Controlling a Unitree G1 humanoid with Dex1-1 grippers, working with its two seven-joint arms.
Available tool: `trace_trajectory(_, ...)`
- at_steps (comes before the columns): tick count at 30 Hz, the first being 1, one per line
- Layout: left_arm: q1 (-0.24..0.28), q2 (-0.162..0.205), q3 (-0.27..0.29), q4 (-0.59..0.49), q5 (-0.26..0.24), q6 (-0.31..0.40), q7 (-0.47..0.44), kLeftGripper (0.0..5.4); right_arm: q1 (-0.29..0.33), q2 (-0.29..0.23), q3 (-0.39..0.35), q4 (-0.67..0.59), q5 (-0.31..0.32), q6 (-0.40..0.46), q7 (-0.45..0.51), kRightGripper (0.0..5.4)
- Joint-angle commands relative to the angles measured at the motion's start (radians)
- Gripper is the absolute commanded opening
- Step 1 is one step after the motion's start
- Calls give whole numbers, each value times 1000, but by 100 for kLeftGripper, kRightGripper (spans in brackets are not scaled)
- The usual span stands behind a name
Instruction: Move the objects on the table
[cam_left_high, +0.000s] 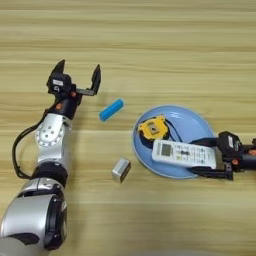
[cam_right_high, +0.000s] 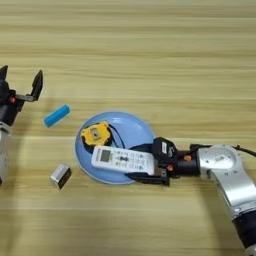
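Nearest on the worktop: small silver metal block, lying free at about 8 o'clock from the plate, apart from its rim

Light blue plate sits right of centre. White remote lies across its near part, display end toward 9 o'clock, other end over the rim at 4 o'clock. Right tool comes in from 3 o'clock, black fingers pinching the remote's right end, one along the far edge, one along the near edge. Silver right forearm trails off toward 4 o'clock

Yellow-and-black tape measure on the plate at about 10 o'clock, just beyond the remote's display end; contact between them unclear

Blue bar lies on bare wood at 10 o'clock from the plate, angled, well apart from the rim

Farthest: left tool at 10 o'clock from the blue bar, fingers spread wide, nothing between them, near the bar but apart from it
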Motion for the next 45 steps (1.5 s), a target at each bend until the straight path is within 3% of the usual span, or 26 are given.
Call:
trace_trajectory(1,-16,-3,-3,9,4,-4,-4,540,-4,-26,1,5,-11,-1,12,290)
trace_trajectory(16,-15,-2,-2,10,3,-4,-7,540,-6,-28,5,11,-20,-2,6,290)
trace_trajectory(17,-15,-2,-2,10,3,-4,-7,540,-6,-27,5,10,-21,-2,5,319)
trace_trajectory(24,-14,-2,-2,10,3,-4,-7,540,-6,-23,2,7,-13,-2,-5,385)
trace_trajectory(37,-18,-2,-2,16,4,-5,-7,540,-14,10,-54,-39,100,24,-10,538)
trace_trajectory(45,-19,-1,-1,19,4,-7,-6,540,-21,41,-103,-75,180,59,-27,538)
